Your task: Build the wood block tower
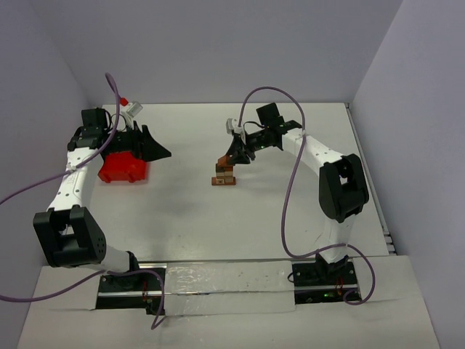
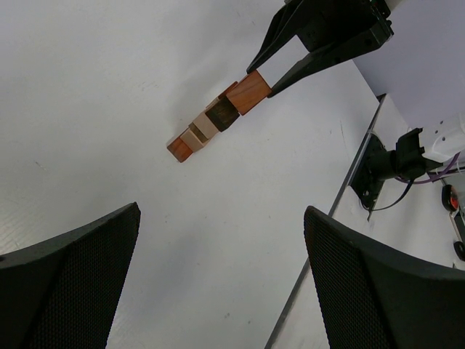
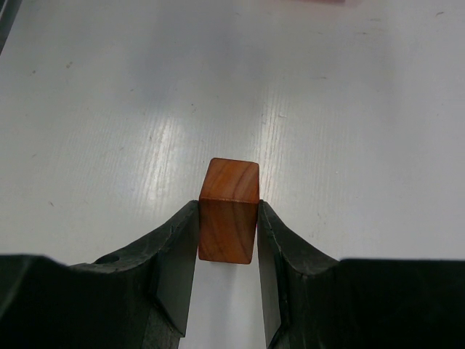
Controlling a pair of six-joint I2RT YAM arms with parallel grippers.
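The right arm's jaws are clamped on a reddish-brown block [image 3: 229, 211], gripping its two side faces with its far end sticking out past the tips. The block looks a little longer than it is wide, and its long side runs along the jaws, pointing away from the wrist and down toward the tabletop [image 1: 240, 225].

In the left wrist view the block sits at the top end of the tower [image 2: 207, 127], against the dark piece below it. I cannot tell whether it already rests flat there or is just short of touching. The tower stands near the middle of the tabletop, its long axis upright from a flat base piece; it reads as a slanted line only because that camera is tilted.

The step in hand looks like setting this block on top. The next move probably calls for lowering it square onto the stack, then parting the jaws gently and lifting straight up so nothing is nudged.

The left arm's jaws are spread wide and hold nothing, hanging over bare tabletop beside the red bin [image 1: 123, 167], well apart from the tower.
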